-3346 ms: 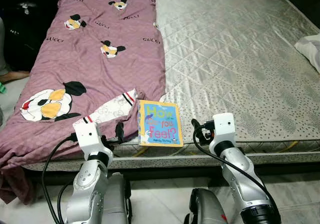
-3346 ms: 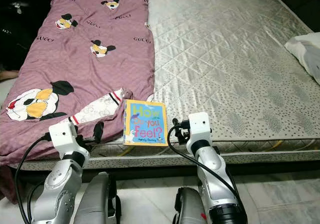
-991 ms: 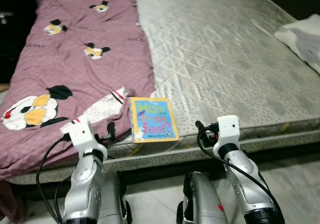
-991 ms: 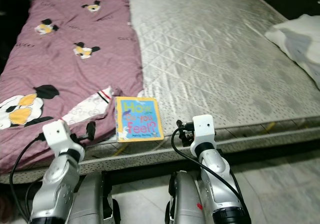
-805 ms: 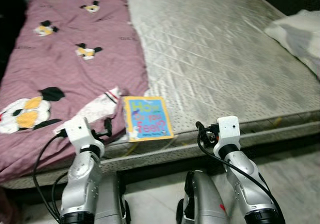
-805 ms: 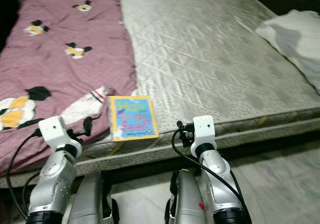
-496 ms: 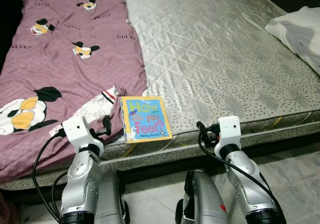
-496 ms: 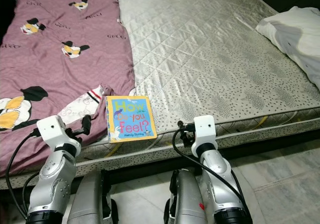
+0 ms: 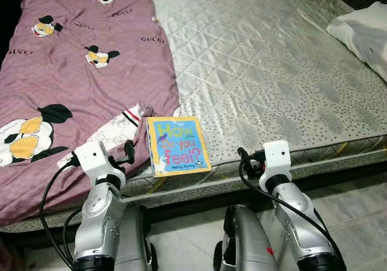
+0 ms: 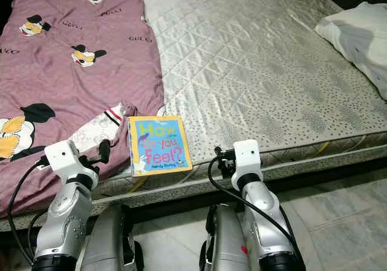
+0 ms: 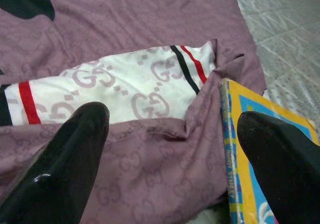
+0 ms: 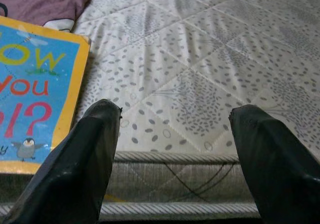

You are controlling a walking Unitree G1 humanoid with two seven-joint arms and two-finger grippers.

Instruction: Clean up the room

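Observation:
A children's book with a yellow border and blue cover lies flat on the near edge of the mattress, between my two arms. Its spine touches the hem of a purple printed blanket that covers the bed's left side. My left gripper is open and hovers over the blanket's folded-back white corner, with the book's edge beside one finger. My right gripper is open at the mattress edge, just right of the book, holding nothing.
A white pillow lies at the bed's far right. Pale tiled floor runs along the near side of the bed, under my arms. The quilted mattress middle carries nothing.
The camera has turned right and tilted, so the pillow shows more and the bed sits lower left. Book and blanket keep their places; both open grippers have moved lower.

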